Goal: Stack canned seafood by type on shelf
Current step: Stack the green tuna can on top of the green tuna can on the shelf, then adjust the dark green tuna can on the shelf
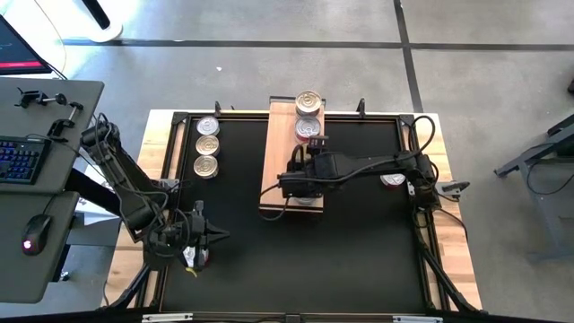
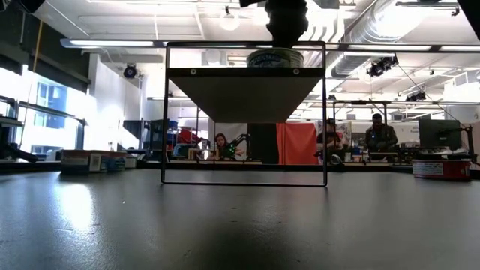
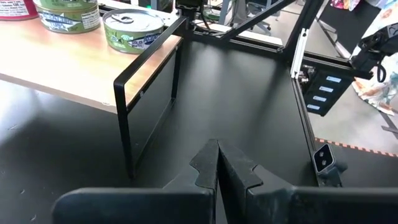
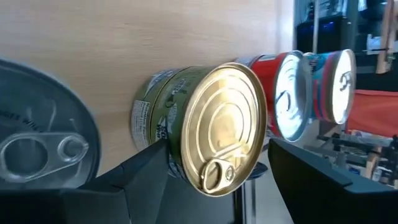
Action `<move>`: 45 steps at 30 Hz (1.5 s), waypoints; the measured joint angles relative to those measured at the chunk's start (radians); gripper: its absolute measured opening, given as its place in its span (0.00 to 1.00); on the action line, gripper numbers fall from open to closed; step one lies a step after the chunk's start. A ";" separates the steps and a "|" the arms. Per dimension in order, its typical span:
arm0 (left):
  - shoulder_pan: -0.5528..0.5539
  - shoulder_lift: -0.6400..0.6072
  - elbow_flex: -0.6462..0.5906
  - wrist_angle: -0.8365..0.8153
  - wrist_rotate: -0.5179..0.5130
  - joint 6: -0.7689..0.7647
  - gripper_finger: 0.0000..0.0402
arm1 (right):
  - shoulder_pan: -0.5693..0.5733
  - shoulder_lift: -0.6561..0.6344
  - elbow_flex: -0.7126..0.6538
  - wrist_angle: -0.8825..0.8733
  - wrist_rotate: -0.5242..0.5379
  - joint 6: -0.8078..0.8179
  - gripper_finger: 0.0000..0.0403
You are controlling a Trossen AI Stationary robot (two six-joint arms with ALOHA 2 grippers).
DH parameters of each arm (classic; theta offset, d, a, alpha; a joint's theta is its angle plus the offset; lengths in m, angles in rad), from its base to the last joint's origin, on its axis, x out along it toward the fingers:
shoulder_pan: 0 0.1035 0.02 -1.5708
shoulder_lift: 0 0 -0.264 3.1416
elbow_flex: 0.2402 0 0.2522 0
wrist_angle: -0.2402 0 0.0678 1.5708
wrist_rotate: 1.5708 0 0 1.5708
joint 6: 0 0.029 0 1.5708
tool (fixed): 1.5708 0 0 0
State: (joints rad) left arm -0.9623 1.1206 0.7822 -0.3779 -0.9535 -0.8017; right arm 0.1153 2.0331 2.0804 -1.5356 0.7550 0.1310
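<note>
The wooden shelf (image 1: 273, 152) stands on a black frame in the middle of the table. Two tins (image 1: 308, 113) sit at its far end, and red-labelled tins (image 4: 283, 81) show there in the right wrist view. Nearer are a green-labelled tin with a gold lid (image 4: 227, 127) and a silver-lidded tin (image 3: 134, 28), the first resting on another tin, the second flat on the board. My right gripper (image 4: 217, 146) hangs over the shelf's near half (image 1: 291, 187), open, one finger on each side of the gold-lidded tin. My left gripper (image 3: 217, 155) is shut and holds nothing, at the table's near left (image 1: 218, 235). My right gripper stands with one finger (image 4: 146, 168) in front of the gold-lidded tin's labelled side and the other finger (image 4: 298, 174) just past the lid's rim (image 4: 264, 134). I cannot tell whether either finger touches the tin. The tin rests on another tin.
Three tins (image 1: 207, 145) lie in a row on the black tabletop left of the shelf, and one more (image 1: 392, 180) lies under the right arm near the right edge. The shelf's black frame leg (image 3: 124, 124) stands ahead of my left gripper. People sit in the room beyond (image 2: 375, 135).
</note>
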 joint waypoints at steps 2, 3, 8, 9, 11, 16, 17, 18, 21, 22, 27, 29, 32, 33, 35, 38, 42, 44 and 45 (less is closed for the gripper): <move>0.000 0.000 0.000 0.000 0.000 0.000 0.00 | -0.004 0.000 0.000 0.006 0.004 0.000 0.66; 0.000 0.000 0.000 0.000 0.000 0.000 0.00 | -0.005 0.000 0.000 0.011 0.004 0.000 0.66; 0.000 0.000 0.000 0.000 0.000 -0.006 0.00 | -0.011 0.000 0.001 0.029 0.026 0.001 0.66; 0.000 0.000 0.000 0.000 0.000 -0.008 0.00 | -0.013 0.000 0.001 0.032 0.027 0.001 0.66; 0.000 0.000 0.000 0.001 0.000 -0.009 0.00 | -0.016 0.000 0.001 0.034 0.028 0.001 0.66; 0.000 0.000 0.000 0.001 0.000 -0.009 0.00 | -0.017 0.000 0.001 0.044 0.028 0.006 0.66; 0.000 0.000 0.000 0.001 0.000 -0.009 0.00 | -0.017 0.000 0.001 0.052 0.028 0.022 0.66; 0.000 0.000 0.000 0.001 0.000 -0.009 0.00 | -0.013 -0.004 0.005 0.055 0.027 0.041 0.66; 0.000 0.000 0.000 0.001 0.000 -0.009 0.00 | 0.014 -0.013 0.053 0.076 0.021 0.097 0.66; 0.000 0.000 0.000 0.001 0.000 -0.009 0.00 | 0.031 -0.019 0.075 0.074 0.019 0.097 0.66; 0.000 0.000 0.000 0.002 0.000 -0.009 0.00 | 0.099 -0.031 0.176 0.029 -0.059 0.133 0.66; 0.000 0.000 0.000 0.002 0.000 -0.009 0.00 | 0.108 -0.031 0.185 -0.015 -0.187 0.188 0.66; 0.000 0.000 0.000 0.005 -0.001 -0.009 0.00 | 0.111 -0.030 0.155 -0.036 -0.321 0.235 0.66; 0.000 0.000 0.000 0.008 -0.001 -0.009 0.00 | 0.111 -0.028 0.142 -0.034 -0.336 0.236 0.66; 0.001 0.000 0.000 0.009 -0.003 -0.009 0.00 | 0.106 -0.027 0.113 -0.022 -0.339 0.238 0.66; 0.002 0.000 0.000 0.009 -0.003 -0.009 0.00 | 0.083 -0.028 0.071 -0.016 -0.360 0.254 0.66; 0.002 0.000 0.000 0.009 -0.002 -0.018 0.00 | 0.060 -0.027 0.027 0.008 -0.378 0.236 0.66; 0.002 0.000 0.000 0.009 -0.002 -0.034 0.00 | 0.055 -0.027 0.019 0.010 -0.371 0.210 0.66; 0.002 0.000 0.000 0.009 -0.002 -0.035 0.00 | 0.055 -0.027 0.014 0.014 -0.365 0.201 0.66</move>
State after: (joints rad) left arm -0.9604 1.1206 0.7818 -0.3687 -0.9550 -0.8370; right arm 0.1699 2.0056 2.0948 -1.5213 0.3900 0.3325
